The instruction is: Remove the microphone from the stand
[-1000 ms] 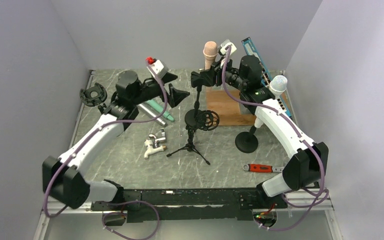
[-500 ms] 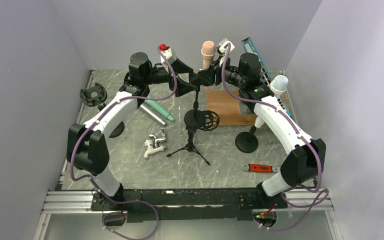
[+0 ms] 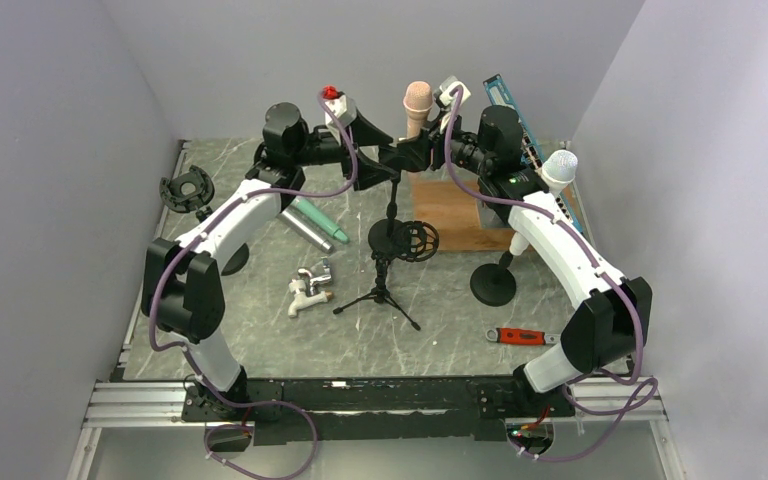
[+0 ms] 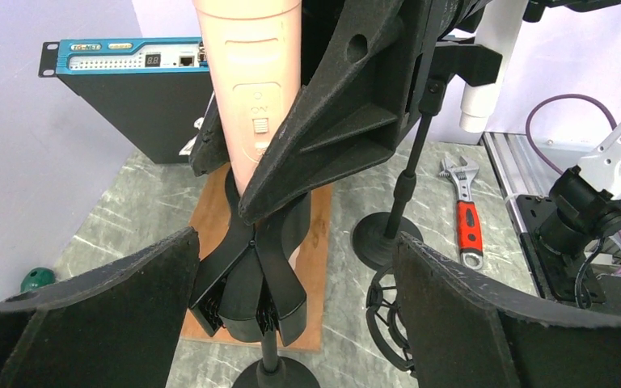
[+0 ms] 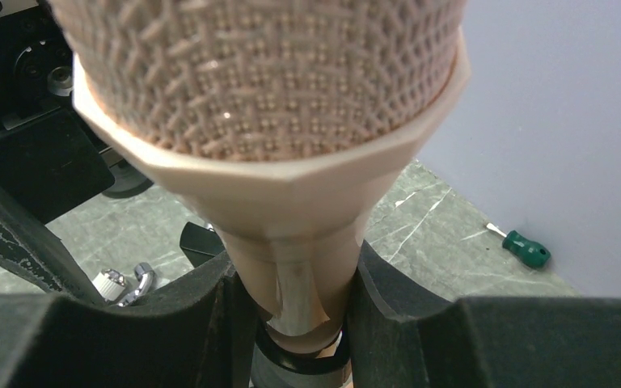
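Note:
A pink microphone [image 3: 417,100] stands upright in the black clip [image 4: 251,275] of a round-base stand [image 3: 392,215] at mid-table. My right gripper [image 3: 415,152] reaches in from the right and is shut on the microphone's body well below its mesh head [image 5: 267,73], with a pad on each side of the handle. My left gripper [image 3: 380,140] is open and comes in from the left at clip height. In the left wrist view its fingers [image 4: 295,242] stand wide to either side of the clip, touching nothing.
A white microphone [image 3: 558,168] on a round-base stand [image 3: 493,285] stands at the right, near my right forearm. A wooden board [image 3: 450,210], a blue rack unit [image 3: 515,110], a red wrench [image 3: 515,336], a faucet [image 3: 310,285], metal tubes [image 3: 315,222] and a black mount [image 3: 188,190] lie around.
My left arm has moved a short way across to the stand's clip, its gripper open. The right gripper has stayed shut on the microphone.

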Motion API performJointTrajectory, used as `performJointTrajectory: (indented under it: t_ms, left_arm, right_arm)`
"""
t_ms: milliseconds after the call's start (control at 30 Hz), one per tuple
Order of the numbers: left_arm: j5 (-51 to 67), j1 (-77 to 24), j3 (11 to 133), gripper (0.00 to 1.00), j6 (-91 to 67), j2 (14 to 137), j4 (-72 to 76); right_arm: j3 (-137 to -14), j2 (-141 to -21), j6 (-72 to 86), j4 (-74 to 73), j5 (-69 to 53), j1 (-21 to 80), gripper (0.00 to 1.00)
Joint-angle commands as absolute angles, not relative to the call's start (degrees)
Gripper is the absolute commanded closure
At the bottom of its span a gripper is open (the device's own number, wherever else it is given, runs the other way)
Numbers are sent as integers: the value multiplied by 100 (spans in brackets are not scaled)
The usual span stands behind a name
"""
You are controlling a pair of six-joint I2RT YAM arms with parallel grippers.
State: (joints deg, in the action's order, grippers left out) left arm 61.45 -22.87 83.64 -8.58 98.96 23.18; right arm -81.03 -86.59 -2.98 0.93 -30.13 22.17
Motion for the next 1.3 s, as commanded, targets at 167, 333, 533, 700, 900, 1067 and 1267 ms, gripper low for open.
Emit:
performJointTrajectory:
  t_ms: [167, 333, 533, 700, 900, 1067, 1267]
  left_arm:
    - [5839, -2445, 8568, 2, -476, 10241, 1444]
    - [5014, -2429, 8279, 1, -141, 10031, 1248]
    - [4877, -2403, 7742, 8, -557, 9840, 2034]
    - [5314, -2408, 8051, 6, -797, 9991, 2219]
    - [5463, -2417, 8278, 1, -845, 10096, 2277]
    - [5363, -2451, 8268, 5, -831, 10181, 2320]
    - [5321, -2479, 8387, 35, -895, 10279, 2322]
  right_arm:
    - [-8044, -8572, -14, -26, -3443, 2286, 100]
    - [-8014, -8562, -9, -26, -3447, 2284, 100]
    - [-8002, -8529, -9, -26, -3429, 2285, 100]
    - [-8090, -8590, -75, -141, -3358, 2283, 100]
    - [-8042, -8548, -52, -87, -3391, 2285, 100]
    - [-8016, -8506, -19, -36, -3447, 2285, 100]
    - [-8047, -8545, -19, -82, -3482, 2281, 100]
